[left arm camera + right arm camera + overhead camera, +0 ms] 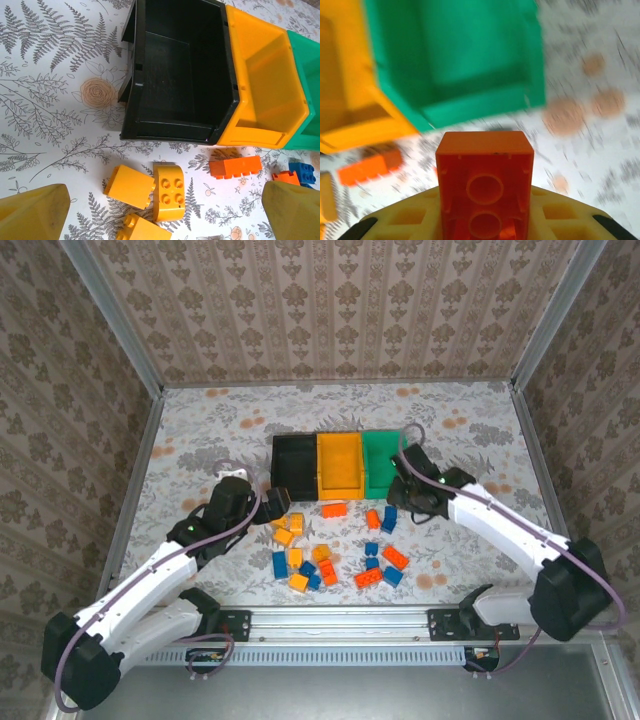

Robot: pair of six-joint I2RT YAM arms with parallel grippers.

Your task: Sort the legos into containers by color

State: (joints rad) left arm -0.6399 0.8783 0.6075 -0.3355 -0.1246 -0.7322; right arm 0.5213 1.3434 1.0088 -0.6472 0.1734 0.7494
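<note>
A small red-orange studded plastic brick [484,185] sits low centre in the right wrist view, hollow underside to the lens, pinched between the right gripper [484,225]'s pale fingers [405,217], with the blurred green plastic bin [455,60] above. The top view adds loose bricks [335,552] mid-frame. The left gripper [162,212] is spread wide over yellow bricks [169,192] below the black bin [180,65]

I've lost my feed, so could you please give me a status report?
Left claw open, over yellow plastic bricks. Right claw shut on red-orange plastic brick, near green plastic bin. Nothing blocking.
</note>
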